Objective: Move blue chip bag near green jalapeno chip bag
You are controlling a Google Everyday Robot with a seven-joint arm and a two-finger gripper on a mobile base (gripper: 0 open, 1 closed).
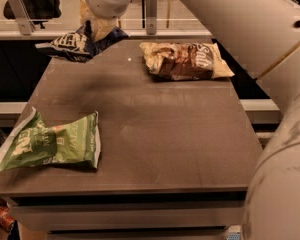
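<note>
Blue bag (67, 45) and green bag (50, 144) are well apart. Green bag lies at the bench's (165, 149) near-left corner. Brown bag (185, 60) lies by the far edge. Over the far-left corner, the gripper (99, 30) clamps the blue bag, which hangs to its left.

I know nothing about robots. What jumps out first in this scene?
The huge white arm reaches in from the right, and its gripper at the far left corner of the table is clamped on the blue chip bag, holding it off the surface. The green jalapeno chip bag lies at the near left edge, and a brown-and-tan bag lies at the far side.
</note>
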